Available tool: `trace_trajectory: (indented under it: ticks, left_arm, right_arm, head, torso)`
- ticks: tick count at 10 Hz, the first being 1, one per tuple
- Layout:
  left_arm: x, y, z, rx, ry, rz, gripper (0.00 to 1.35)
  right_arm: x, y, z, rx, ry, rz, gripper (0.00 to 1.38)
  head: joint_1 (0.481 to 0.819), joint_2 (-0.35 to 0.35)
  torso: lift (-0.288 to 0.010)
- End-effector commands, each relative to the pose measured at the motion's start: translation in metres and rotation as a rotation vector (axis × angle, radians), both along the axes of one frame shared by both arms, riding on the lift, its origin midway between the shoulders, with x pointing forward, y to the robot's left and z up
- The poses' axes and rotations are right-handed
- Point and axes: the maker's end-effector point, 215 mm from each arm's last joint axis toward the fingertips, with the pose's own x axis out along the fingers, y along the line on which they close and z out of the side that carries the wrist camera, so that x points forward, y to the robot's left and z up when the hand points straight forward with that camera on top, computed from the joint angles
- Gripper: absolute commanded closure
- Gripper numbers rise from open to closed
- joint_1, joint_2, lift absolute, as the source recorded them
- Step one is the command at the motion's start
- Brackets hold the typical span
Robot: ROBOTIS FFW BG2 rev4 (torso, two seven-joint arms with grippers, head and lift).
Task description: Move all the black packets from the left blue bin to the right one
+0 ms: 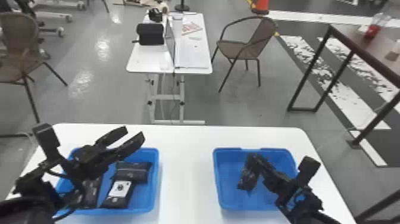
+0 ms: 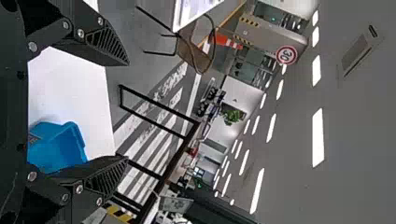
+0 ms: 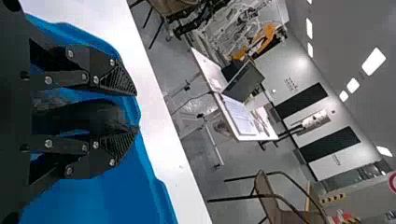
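- While the left gripper (image 1: 134, 133) hangs over the left blue bin (image 1: 157, 178), its claw is spread wide, nothing between the fingers.
- Left bin: black packets inside, incl. one plain (image 1: 134, 169), one with a white label (image 1: 120, 192) touching it, another (image 1: 91, 193) beside, partly behind the arm.
- Right gripper (image 1: 255, 161) is over the right blue bin (image 1: 218, 181), fingers part-way apart.
- Black packet (image 1: 249, 177) at that claw, between the fingers in the right wrist view; blue gap to one finger.
- Both bins on white table (image 1: 187, 178), well apart.
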Motion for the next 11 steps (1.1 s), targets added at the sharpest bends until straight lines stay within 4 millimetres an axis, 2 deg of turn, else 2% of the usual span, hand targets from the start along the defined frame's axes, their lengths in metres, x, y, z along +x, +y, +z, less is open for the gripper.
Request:
trace_trajectory:
  ticks: [1,3,6,7,9,11]
  left_arm:
    - [-0.004,0.016,-0.019,0.008,0.052,0.045,0.4]
    - [-0.008,0.043,-0.045,0.077,0.117,0.095,0.4]
    - [-0.01,0.085,-0.106,0.33,0.292,0.12,0.4]
    - [-0.007,0.091,-0.123,0.397,0.339,0.09,0.4]
    - [0.008,0.097,-0.136,0.506,0.368,0.042,0.4]
    - [0.016,0.09,-0.158,0.583,0.413,-0.016,0.4]
  right_arm:
    - [0.002,-0.01,0.018,0.03,-0.059,-0.07,0.02]
    - [-0.005,-0.002,0.062,0.094,-0.18,-0.112,0.23]
    - [-0.024,0.035,0.124,0.144,-0.307,-0.075,0.3]
    - [-0.026,0.049,0.135,0.169,-0.326,-0.054,0.3]
    - [-0.025,0.068,0.149,0.201,-0.35,-0.027,0.3]
    - [-0.026,0.068,0.153,0.204,-0.356,-0.026,0.3]
  head:
    - [0.695,-0.133]
    - [0.695,-0.126]
    - [0.695,-0.065]
    - [0.695,-0.05]
    - [0.695,0.007]
    - [0.695,0.03]
  torso:
    - [0.0]
    - [0.0]
    - [0.0]
    - [0.0]
    - [0.0]
    - [0.0]
